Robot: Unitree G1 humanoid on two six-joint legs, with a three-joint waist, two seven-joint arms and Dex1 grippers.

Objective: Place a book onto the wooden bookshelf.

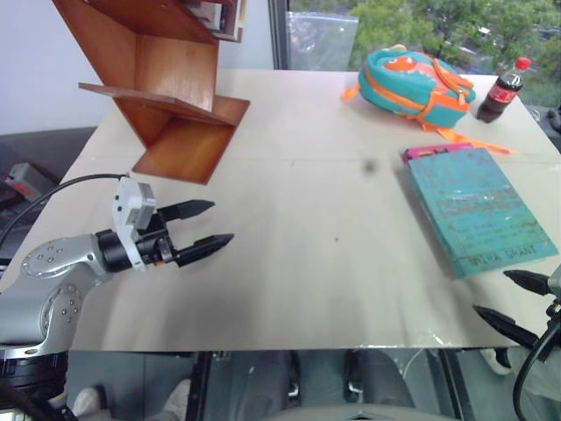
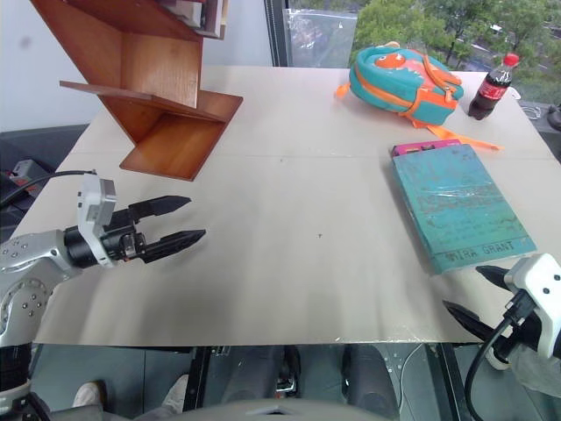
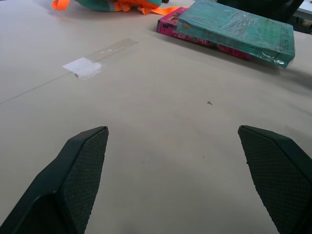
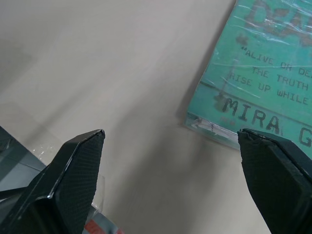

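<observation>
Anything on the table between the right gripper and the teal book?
Nothing: in the right wrist view, only bare tabletop separates the open right gripper from the near corner of the teal book.

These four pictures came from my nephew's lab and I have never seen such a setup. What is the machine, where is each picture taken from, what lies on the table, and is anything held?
It is a two-armed humanoid robot. Two pictures come from the cameras in its head, looking down over the table. The other two come from a camera on each wrist, looking along that gripper's two black fingers.

On the table lie a teal book stacked on a pink book, a teal and orange backpack, a cola bottle and a wooden bookshelf.

The left gripper hangs open over bare table. The right gripper is open at the table's near edge, just short of the teal book's corner. Nothing is held.
</observation>
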